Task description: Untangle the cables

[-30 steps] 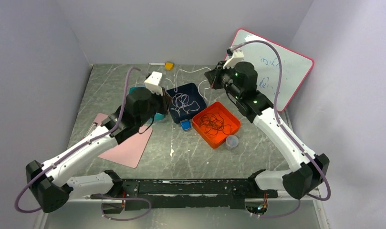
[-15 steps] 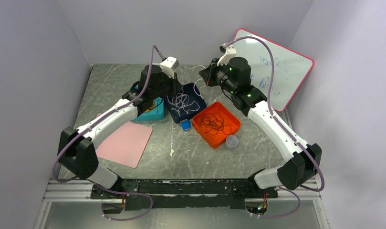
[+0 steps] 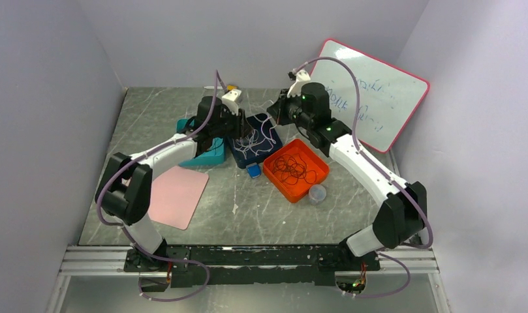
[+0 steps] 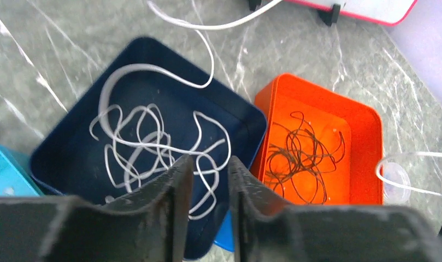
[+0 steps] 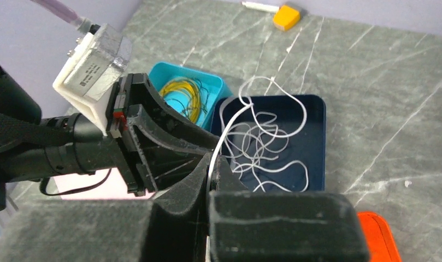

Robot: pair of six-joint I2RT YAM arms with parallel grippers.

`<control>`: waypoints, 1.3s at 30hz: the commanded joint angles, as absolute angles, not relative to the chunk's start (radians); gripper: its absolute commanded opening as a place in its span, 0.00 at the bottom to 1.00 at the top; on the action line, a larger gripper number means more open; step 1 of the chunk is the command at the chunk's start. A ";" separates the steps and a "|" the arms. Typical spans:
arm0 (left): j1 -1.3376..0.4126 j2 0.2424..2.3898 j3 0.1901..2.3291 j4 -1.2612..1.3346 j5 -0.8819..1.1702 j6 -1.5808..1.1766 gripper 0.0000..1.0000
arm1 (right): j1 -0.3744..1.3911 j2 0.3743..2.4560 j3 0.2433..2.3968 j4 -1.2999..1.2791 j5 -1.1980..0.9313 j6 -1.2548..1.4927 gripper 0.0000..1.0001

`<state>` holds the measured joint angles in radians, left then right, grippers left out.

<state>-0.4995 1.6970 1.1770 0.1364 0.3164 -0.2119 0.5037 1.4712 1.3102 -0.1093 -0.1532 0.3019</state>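
- The right gripper (image 5: 212, 173) is clenched on one strand of the white cable (image 5: 262, 136). The strand rises from between its fingers, kinks, then drops in loose loops into the blue tray (image 5: 314, 117).
- The left gripper (image 4: 210, 166) hovers just above the near side of that tray. Its fingers are parted by a narrow gap with nothing between them.
- Most of the white cable lies piled in the blue tray. One stretch arcs out past the far rim, and I cannot tell whether it rests on the table (image 3: 248, 208) or hangs in the air.
- The dark cables (image 4: 300, 158) lie as a separate tangle in the orange tray (image 4: 366, 123), just beside the blue one. Yellow cables (image 5: 186, 93) sit in a teal tray (image 5: 216, 84) on the blue tray's other side.
- Step in hand, as I judge it: the colours look sorted apart, and the work now is on the white cable and its tray.
- The next move likely calls for bringing the pinched strand down over the tray's middle and letting go gently. That way the springy loop beyond the rim follows it in and does not snag the left gripper close by.
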 commanded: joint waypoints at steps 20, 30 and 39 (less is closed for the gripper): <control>-0.477 1.262 0.926 -0.011 0.094 -0.221 0.60 | 0.510 1.753 1.353 -0.023 -0.116 0.320 0.00; -0.477 1.106 0.851 -0.115 0.010 -0.215 0.61 | 0.528 1.841 1.413 -0.061 0.032 0.289 0.00; -0.477 1.055 0.829 -0.150 0.004 -0.237 0.60 | 0.594 1.994 1.448 0.011 0.037 0.237 0.00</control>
